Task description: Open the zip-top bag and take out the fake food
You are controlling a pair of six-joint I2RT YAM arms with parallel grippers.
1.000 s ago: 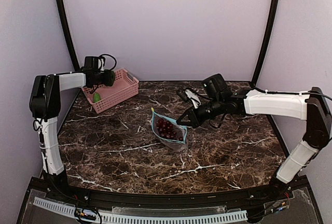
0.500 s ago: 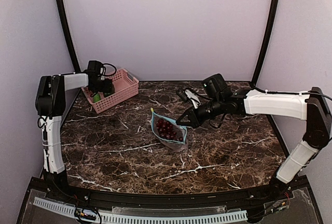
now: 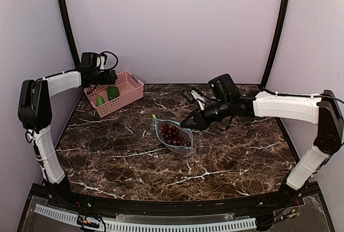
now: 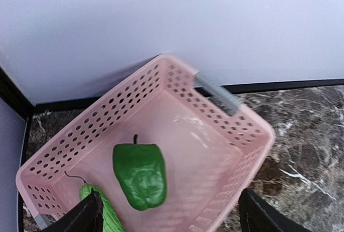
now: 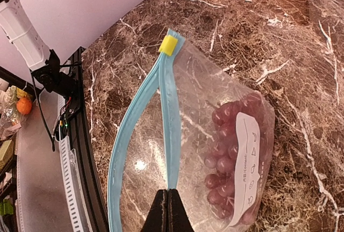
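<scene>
Marble table (image 3: 231, 159): right claw (image 5: 167, 195) clamped on zip-top bag (image 5: 212, 108) rim; left claw (image 4: 172, 214) apart.

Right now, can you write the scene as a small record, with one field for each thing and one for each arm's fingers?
bag: resting on the table, zip open, the two blue lips spread apart
grapes: inside the bag
pepper: lying in the basket, not in the bag
basket: pink, at the far left of the table; also holds a second green piece
left fingers: open, above the basket, holding nothing
right fingers: shut on one blue lip of the bag
</scene>
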